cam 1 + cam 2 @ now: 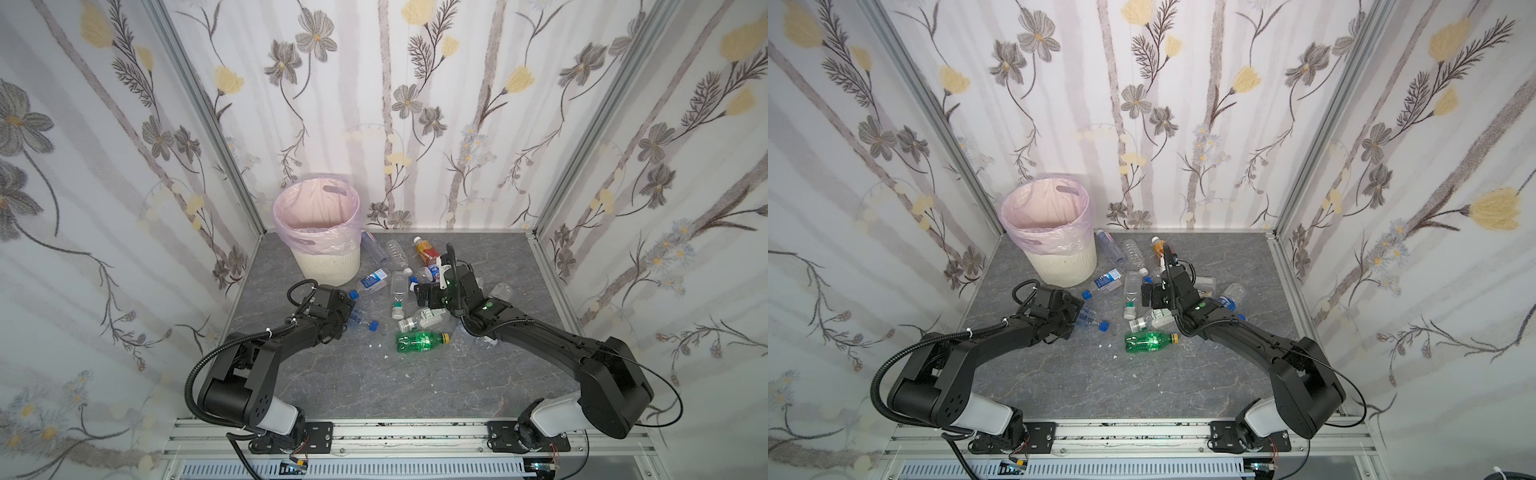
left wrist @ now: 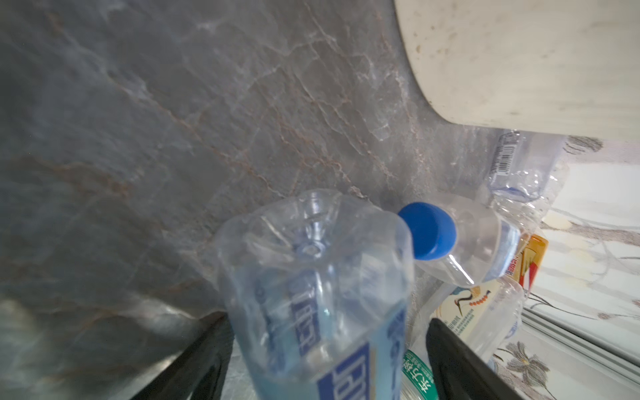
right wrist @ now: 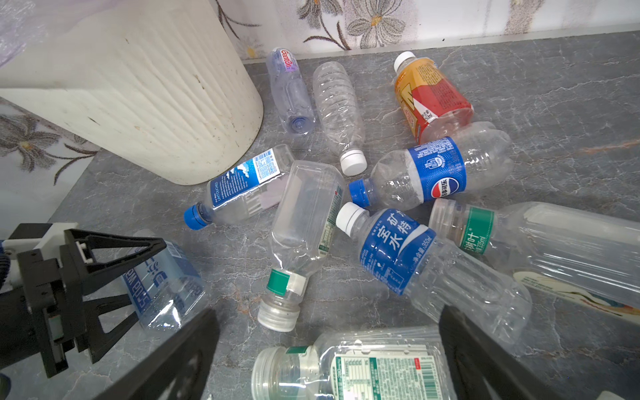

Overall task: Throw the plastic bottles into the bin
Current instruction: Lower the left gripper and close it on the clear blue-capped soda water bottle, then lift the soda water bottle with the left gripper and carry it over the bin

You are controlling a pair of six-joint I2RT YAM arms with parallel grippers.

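The cream ribbed bin (image 1: 328, 264) with its pink bag stands at the back left. Several plastic bottles lie beside it, among them an orange-red one (image 3: 431, 97) and a green one (image 1: 419, 341). My left gripper (image 2: 325, 320) is open, its fingers on either side of a clear blue-labelled bottle (image 2: 311, 277) lying on the table, with a gap on each side. The same bottle (image 1: 361, 320) shows in a top view, blue cap pointing right. My right gripper (image 3: 329, 313) is open, hovering over a clear bottle with a green-white label (image 3: 363, 370), holding nothing.
Floral panels in aluminium frames close in the grey marble table (image 1: 374, 382) on three sides. Small white scraps (image 1: 376, 345) lie near the green bottle. The arms' bases sit on a rail (image 1: 415, 436) along the front edge.
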